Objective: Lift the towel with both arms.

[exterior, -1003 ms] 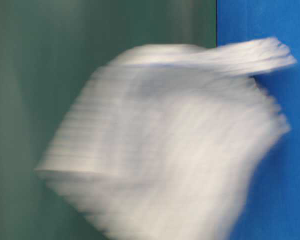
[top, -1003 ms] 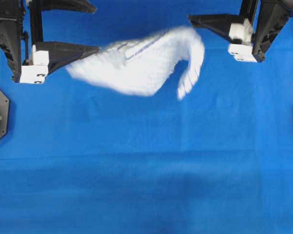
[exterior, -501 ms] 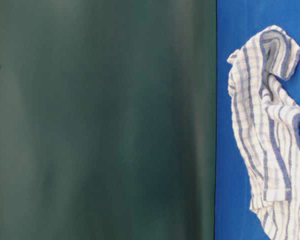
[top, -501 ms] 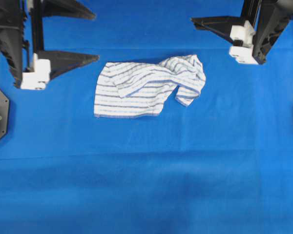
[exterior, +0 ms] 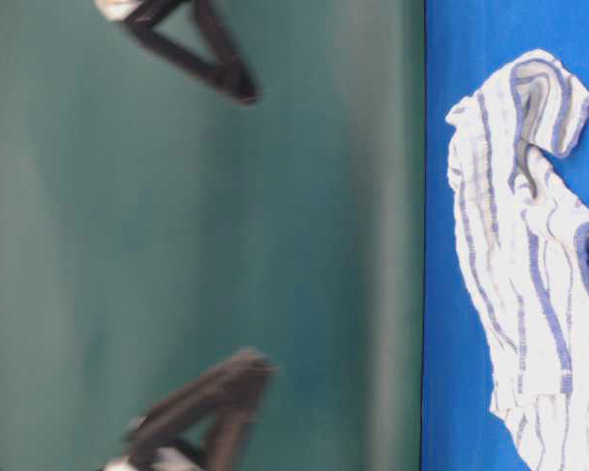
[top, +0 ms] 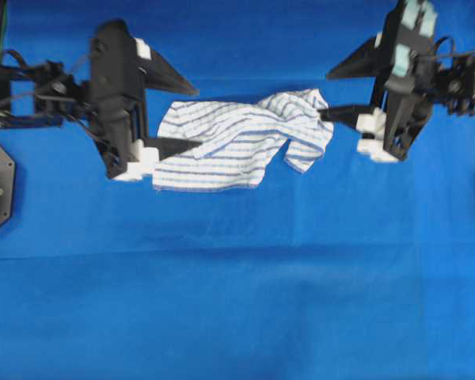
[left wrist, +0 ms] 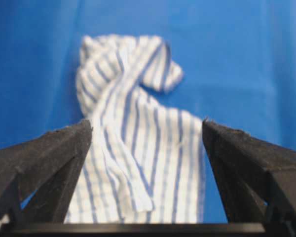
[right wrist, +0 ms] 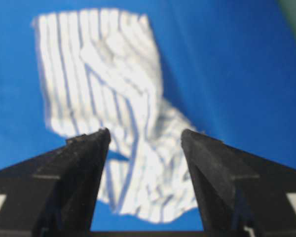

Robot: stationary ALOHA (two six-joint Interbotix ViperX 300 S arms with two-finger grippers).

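Looking past our own fingers first: in the left wrist view the left gripper (left wrist: 147,131) stands wide, both dark fingers spread to either side of the towel (left wrist: 133,133), nothing between them but cloth lying below. Same on the other side — the right gripper (right wrist: 144,140) is spread, its fingers framing the towel's rumpled end, nothing pinched.

From overhead, we find the towel (top: 241,138) lying rumpled on the blue table cover (top: 237,301), between the two arms, near the far edge. Left gripper (top: 170,115) sits at its one end, right gripper (top: 340,95) at the other.

Progress, as we judge it: approach is under way; neither grasp nor lift is made yet. Both closings and the raise remain.

Count: one towel, two grippers, one table cover.
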